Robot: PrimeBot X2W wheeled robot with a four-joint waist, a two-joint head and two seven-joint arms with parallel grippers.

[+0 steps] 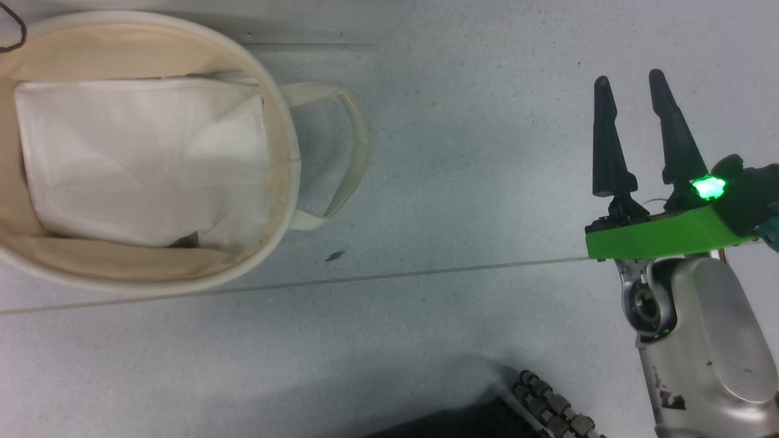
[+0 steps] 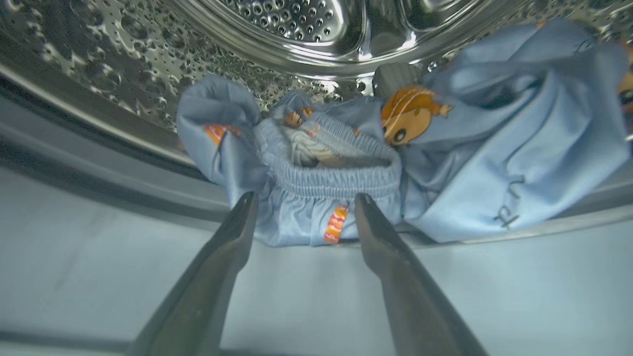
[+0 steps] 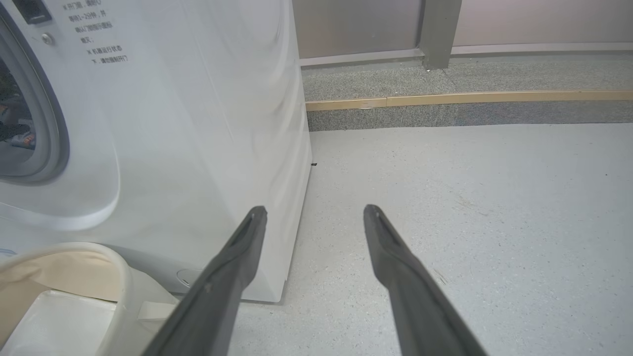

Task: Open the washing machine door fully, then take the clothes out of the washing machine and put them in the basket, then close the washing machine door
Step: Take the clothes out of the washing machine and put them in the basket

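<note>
The light blue clothes (image 2: 445,163) with orange cartoon faces lie bunched at the drum's mouth of the washing machine (image 3: 163,148). My left gripper (image 2: 305,200) is open just in front of them, its fingertips at the lower hem of the gathered waistband, nothing between them. My right gripper (image 1: 630,82) is open over bare floor, to the right of the basket (image 1: 291,164). That cream basket is empty, its white bottom panel showing. In the right wrist view the right gripper (image 3: 315,211) points past the washer's corner, with the basket (image 3: 118,277) at lower left. The washing machine door is out of view.
The steel drum (image 2: 148,54) and grey gasket (image 2: 99,163) surround the garment. A basket handle (image 1: 350,158) sticks out toward the right gripper. A grey floor seam (image 1: 426,274) runs across. A raised kerb (image 3: 470,106) lies beyond the washer. My dark base (image 1: 487,413) shows at bottom.
</note>
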